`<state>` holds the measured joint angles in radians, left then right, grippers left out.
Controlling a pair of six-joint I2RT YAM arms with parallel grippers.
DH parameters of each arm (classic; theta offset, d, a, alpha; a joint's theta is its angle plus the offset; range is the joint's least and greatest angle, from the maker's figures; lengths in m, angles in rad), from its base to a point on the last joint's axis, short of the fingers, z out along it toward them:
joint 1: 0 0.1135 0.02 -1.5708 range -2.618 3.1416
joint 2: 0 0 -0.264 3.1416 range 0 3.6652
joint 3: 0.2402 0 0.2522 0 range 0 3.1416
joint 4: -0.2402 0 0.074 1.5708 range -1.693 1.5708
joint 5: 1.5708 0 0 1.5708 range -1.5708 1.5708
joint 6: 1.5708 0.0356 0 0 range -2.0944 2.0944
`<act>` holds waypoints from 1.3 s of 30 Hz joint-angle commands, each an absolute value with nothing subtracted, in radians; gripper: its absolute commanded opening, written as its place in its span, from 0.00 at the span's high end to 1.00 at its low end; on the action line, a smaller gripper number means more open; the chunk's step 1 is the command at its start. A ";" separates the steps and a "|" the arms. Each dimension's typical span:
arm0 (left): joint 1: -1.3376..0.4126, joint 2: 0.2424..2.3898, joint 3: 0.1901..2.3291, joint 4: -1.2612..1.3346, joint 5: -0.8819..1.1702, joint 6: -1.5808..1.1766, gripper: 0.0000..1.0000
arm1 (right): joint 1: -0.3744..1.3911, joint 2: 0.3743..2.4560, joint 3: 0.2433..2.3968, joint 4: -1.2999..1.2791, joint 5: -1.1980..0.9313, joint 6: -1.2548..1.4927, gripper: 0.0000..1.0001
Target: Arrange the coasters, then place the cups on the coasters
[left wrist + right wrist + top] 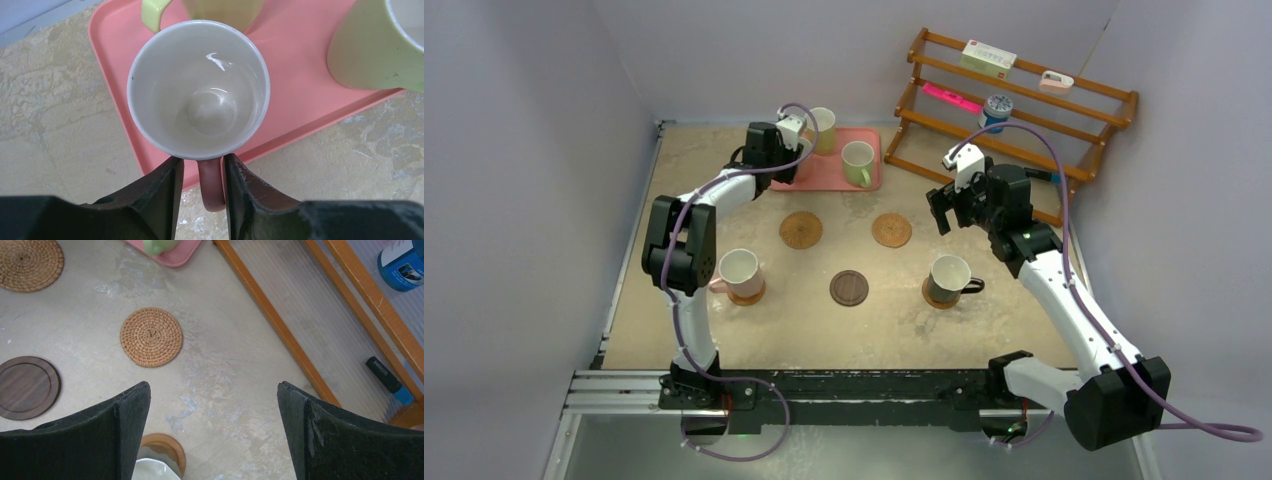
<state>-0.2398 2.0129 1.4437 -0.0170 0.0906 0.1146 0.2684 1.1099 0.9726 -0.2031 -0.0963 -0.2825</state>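
In the left wrist view a pink cup (198, 90) stands on the corner of the pink tray (300, 100). My left gripper (202, 162) straddles its handle (211, 185): the right finger touches it and a narrow gap shows at the left finger. The pale yellow cup (823, 128) and green cup (857, 162) share the tray. Another pink cup (740, 270) and the black cup (948, 277) each sit on a coaster. Two woven coasters (801, 230) (891, 230) and the dark coaster (849, 288) lie bare. My right gripper (949, 215) hovers wide open and empty.
A wooden rack (1014, 110) stands at the back right, holding a blue-and-white can (997, 108) and small items. Grey walls close in the table on the left, back and right. The tray (824, 178) lies at the back centre.
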 commanded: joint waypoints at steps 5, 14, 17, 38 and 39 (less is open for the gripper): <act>-0.223 2.014 1.478 0.003 0.104 0.104 0.72 | 0.272 1.086 0.965 -0.172 -0.103 -0.294 0.02; -0.203 1.997 1.476 0.002 0.151 0.096 0.89 | 0.272 1.086 0.965 -0.173 -0.103 -0.294 0.02; -0.198 1.985 1.476 0.002 0.175 0.100 1.00 | 0.273 1.085 0.965 -0.173 -0.103 -0.295 0.02; -0.177 1.802 1.366 0.150 0.308 0.164 1.00 | 0.272 1.078 0.965 -0.176 -0.106 -0.293 0.02; -0.175 1.796 1.360 0.154 0.315 0.165 1.00 | 0.273 1.077 0.965 -0.176 -0.106 -0.293 0.02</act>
<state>-0.1905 1.8915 1.3643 0.0086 0.2535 0.1459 0.2684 1.1095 0.9726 -0.2031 -0.0967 -0.2886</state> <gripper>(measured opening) 0.206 0.983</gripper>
